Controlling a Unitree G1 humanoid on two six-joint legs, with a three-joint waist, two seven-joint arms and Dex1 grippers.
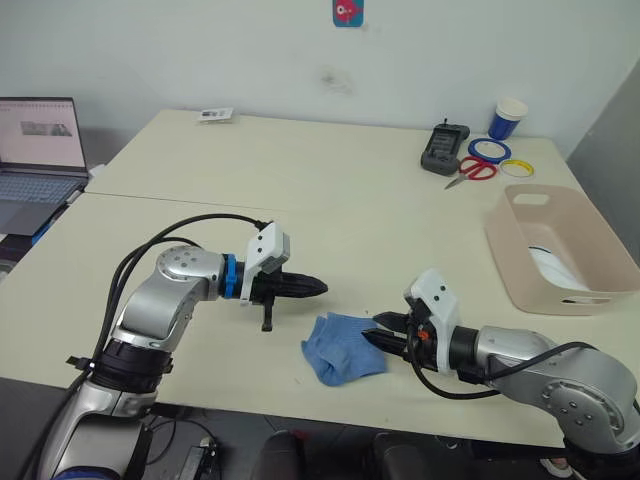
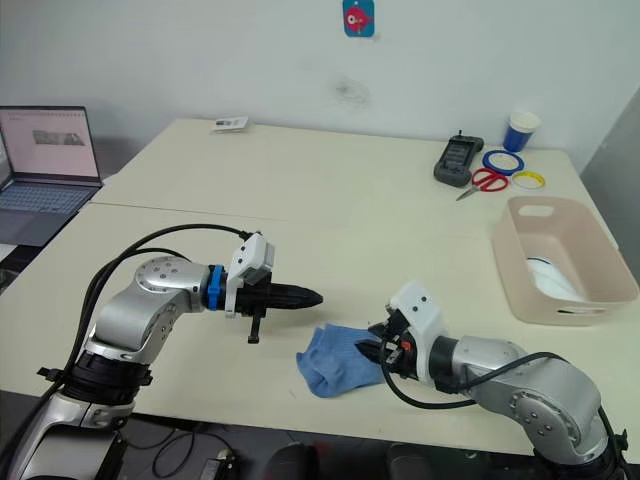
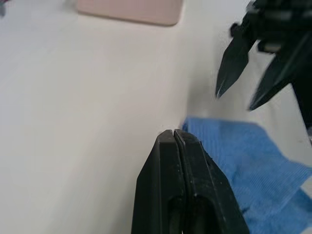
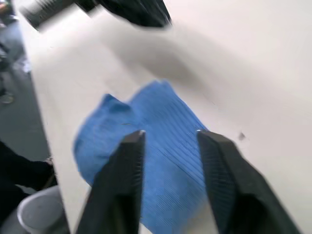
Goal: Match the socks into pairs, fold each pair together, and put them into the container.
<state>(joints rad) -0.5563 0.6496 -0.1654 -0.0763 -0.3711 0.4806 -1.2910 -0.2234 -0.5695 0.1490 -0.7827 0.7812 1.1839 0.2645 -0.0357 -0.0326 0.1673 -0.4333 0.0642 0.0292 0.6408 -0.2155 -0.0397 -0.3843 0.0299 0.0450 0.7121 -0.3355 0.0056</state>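
Note:
A crumpled blue sock bundle (image 1: 345,347) lies near the table's front edge, and I cannot tell whether it is one sock or two. My right gripper (image 1: 380,331) is open, its fingertips at the bundle's right edge just above the fabric (image 4: 161,112). My left gripper (image 1: 318,288) is shut and empty, hovering a little to the left of and behind the bundle, its tip (image 3: 173,134) near the sock's corner. The pale pink container (image 1: 600,235) stands at the right, with something white (image 1: 553,265) lying inside.
At the back right are a blue-and-white paper cup (image 1: 509,117), tape rings (image 1: 490,150), red scissors (image 1: 474,170) and a black device (image 1: 445,148). A laptop (image 1: 38,150) sits at the far left. A small card (image 1: 215,114) lies at the back.

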